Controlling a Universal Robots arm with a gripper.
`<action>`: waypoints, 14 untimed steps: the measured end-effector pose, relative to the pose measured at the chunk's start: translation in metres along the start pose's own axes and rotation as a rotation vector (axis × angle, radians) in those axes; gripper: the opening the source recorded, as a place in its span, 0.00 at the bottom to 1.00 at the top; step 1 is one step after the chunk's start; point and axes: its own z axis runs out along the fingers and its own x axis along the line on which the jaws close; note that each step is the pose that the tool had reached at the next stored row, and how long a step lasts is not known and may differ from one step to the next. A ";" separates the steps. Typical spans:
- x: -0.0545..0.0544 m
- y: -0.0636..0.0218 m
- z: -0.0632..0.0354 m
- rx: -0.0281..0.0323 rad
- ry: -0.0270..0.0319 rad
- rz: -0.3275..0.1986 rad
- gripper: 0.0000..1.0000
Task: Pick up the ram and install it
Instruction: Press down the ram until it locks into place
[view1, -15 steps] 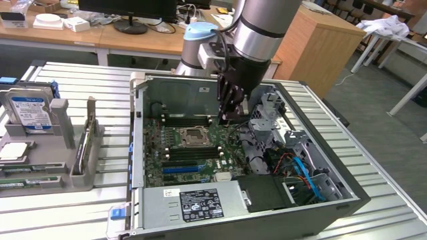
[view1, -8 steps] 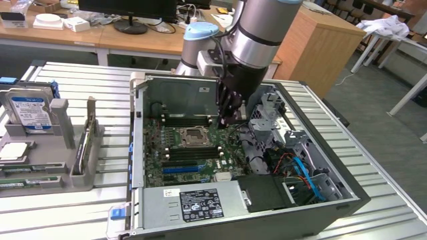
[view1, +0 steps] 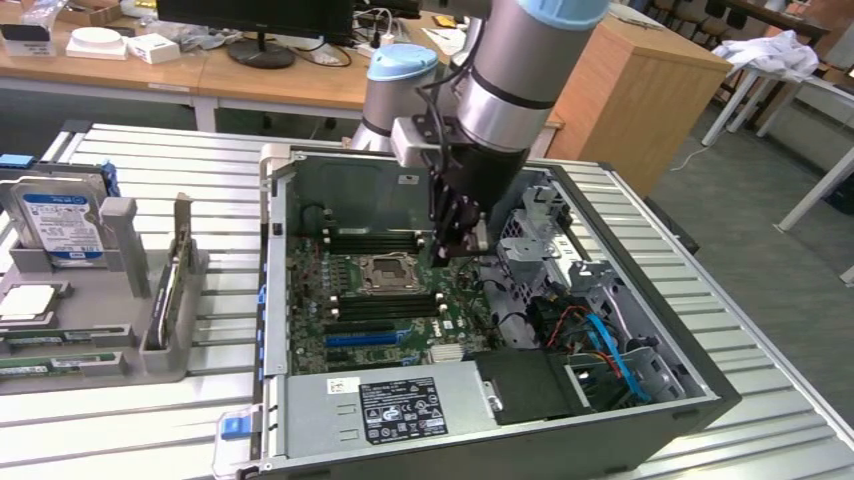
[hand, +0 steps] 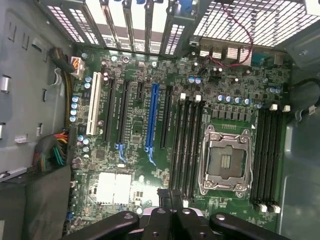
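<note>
Wrist view: nothing pinched in tool (hand: 170, 212).

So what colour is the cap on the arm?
Light blue cap, clearest in exterior view.

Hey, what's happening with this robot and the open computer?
The robot arm's claw hangs inside the open computer case, just above the motherboard. Its fingers are shut on nothing, near the memory slots beside the empty CPU socket.
</note>
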 end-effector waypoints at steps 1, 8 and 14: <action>0.000 0.0000 0.0018 0.0000 0.0001 0.000 0.10; 0.001 -0.0004 0.0144 0.0000 0.0001 0.000 0.10; 0.002 -0.0008 0.0253 0.0000 0.0001 0.000 0.10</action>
